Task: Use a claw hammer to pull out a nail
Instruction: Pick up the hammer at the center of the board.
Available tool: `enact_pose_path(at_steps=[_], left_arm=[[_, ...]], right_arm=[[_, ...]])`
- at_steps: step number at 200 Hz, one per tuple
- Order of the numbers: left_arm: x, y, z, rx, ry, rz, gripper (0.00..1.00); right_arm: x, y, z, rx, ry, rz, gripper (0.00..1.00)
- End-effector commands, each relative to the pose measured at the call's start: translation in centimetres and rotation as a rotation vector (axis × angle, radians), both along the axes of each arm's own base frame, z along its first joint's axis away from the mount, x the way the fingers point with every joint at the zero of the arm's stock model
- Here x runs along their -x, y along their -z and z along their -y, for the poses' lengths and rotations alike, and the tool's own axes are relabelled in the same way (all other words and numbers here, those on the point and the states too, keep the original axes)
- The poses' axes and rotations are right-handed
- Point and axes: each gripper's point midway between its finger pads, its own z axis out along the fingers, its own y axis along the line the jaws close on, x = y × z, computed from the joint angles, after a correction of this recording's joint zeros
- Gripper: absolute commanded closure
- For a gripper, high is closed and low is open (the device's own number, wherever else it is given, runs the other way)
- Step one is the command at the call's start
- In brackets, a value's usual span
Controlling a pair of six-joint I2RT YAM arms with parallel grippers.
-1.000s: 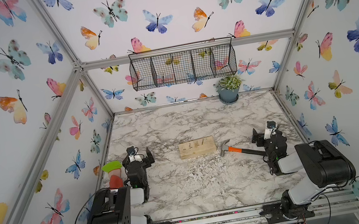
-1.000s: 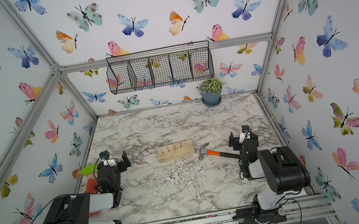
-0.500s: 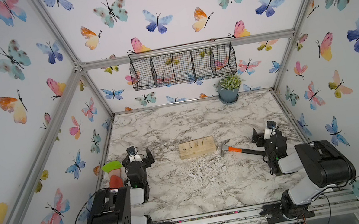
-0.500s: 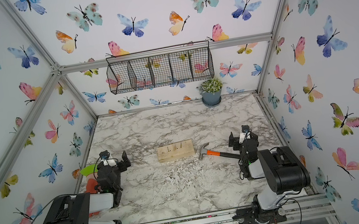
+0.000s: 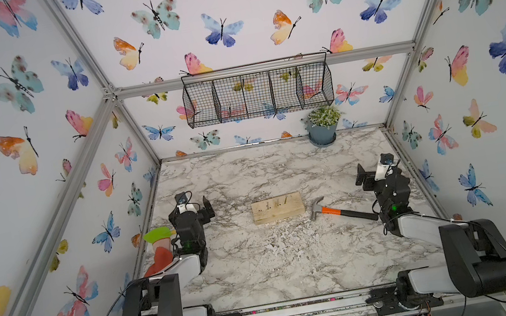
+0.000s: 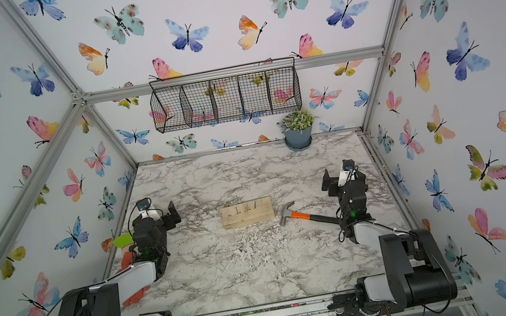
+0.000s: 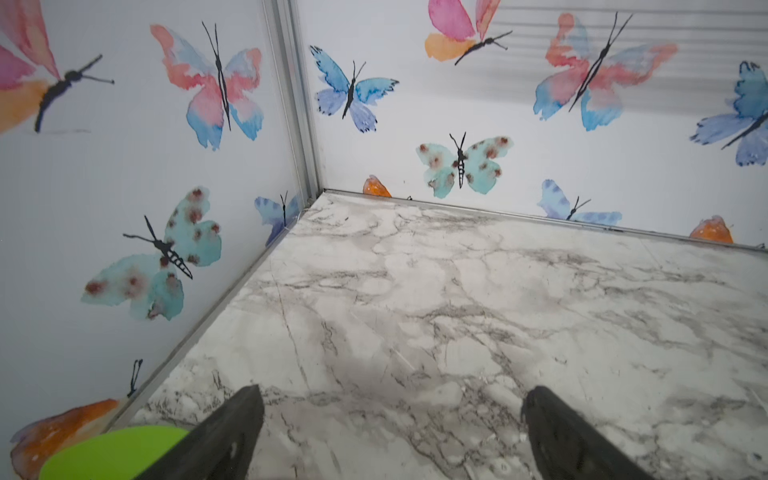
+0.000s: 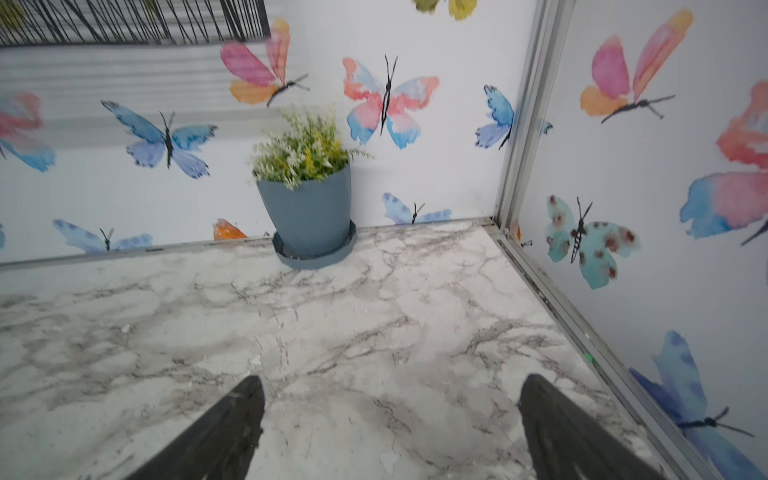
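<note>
Both held raised at the sides, left gripper (image 7: 392, 390) and right gripper (image 8: 390, 381) gape wide, seemingly empty.

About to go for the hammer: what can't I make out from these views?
- Nails in the block: too small in both top views to count or judge height.
- Hammer handle end: hidden behind the right arm in the top right view only.
- Hammer, block: outside both wrist views.
- Green-orange object: partly hidden by the left arm.
</note>
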Motion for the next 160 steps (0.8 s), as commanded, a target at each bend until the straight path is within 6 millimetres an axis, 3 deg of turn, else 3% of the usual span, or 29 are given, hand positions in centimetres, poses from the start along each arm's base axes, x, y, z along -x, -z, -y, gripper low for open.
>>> enact_pose_path(at_steps=[1, 6, 16, 22, 31, 45, 66, 88, 160], left_arm=[[-0.7, -0.8, -0.6, 0.116, -0.045, -0.136, 0.02], [-1.1, -1.2, -0.4, 0.173, -0.030, -0.155, 0.02], [-1.8, -2.0, 0.7, 0.307, 0.045, -0.191, 0.01], [-2.1, -2.3, 1.7, 0.382, 0.111, -0.217, 0.02], [-2.3, -3.0, 3.7, 0.494, 0.242, -0.238, 0.02], [-2.1, -3.7, 5.9, 0.580, 0.358, -0.255, 0.01], [-0.8, -5.1, 8.6, 0.602, 0.446, -0.256, 0.02], [0.9, -5.4, 11.1, 0.593, 0.500, -0.323, 0.03], [8.3, -1.0, 20.6, 0.577, 0.708, -0.515, 0.08]], right_arm=[[-0.2, -1.3, -1.2, -0.152, -0.046, -0.083, 0.02], [-0.4, -2.3, -0.9, -0.215, -0.015, -0.099, 0.02], [-0.6, -2.5, -0.5, -0.347, 0.043, -0.188, 0.02], [-1.0, -2.9, -1.3, -0.376, 0.006, -0.223, 0.00], [-1.1, -3.4, -3.1, -0.409, -0.088, -0.273, 0.13], [-0.3, -4.7, -6.5, -0.461, -0.288, -0.273, 0.18], [0.9, -4.9, -8.4, -0.508, -0.385, -0.338, 0.21], [1.3, -2.0, -9.0, -0.493, -0.389, -0.523, 0.27], [3.7, 11.1, -9.4, -0.442, -0.305, -0.951, 0.27]])
